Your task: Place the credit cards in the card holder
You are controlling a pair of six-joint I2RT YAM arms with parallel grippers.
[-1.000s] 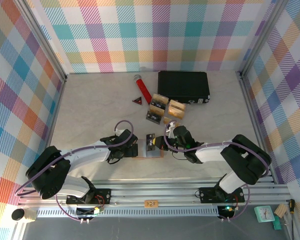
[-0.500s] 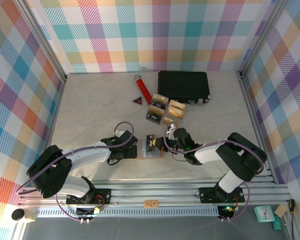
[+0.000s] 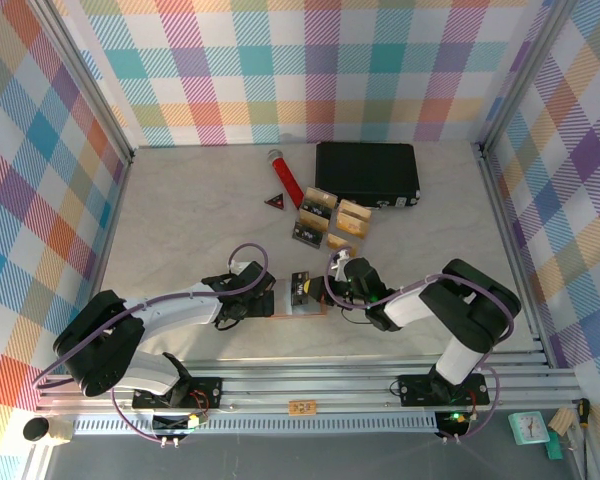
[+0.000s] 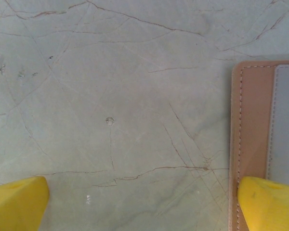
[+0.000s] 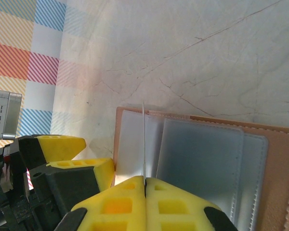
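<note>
Your right claw (image 5: 145, 185) is pinched shut on one thin credit card (image 5: 144, 139). The card is edge-on to the wrist camera and is tilted nearer flat, face up, over the open reddish-brown leather card holder (image 5: 202, 154), above the clear plastic sleeve on the side nearest your other arm. Whether the card's lower edge has entered a sleeve mouth cannot be told from here.

Your left claw (image 4: 143, 204) is spread wide and holds nothing. One yellow pad (image 4: 269, 204) sits over the holder's stitched border, and the other is well off it, above the bare pale marbled desk (image 4: 111, 72).

The step in hand looks like the insertion, and a tilted card will not slide into a flat sleeve. Tip the right wrist so the card lies almost flat against the holder. Find the sleeve's open lip with the card's leading corner, then push slowly along the sleeve — not down into it.

Use the left pad as a brace. Press it lightly on the border so the holder cannot skate away under the push. Let go only once most of the card is seated.

The remaining black cards (image 3: 318, 207) stand beyond the holder, on the side toward the flat black case (image 3: 367, 170).
</note>
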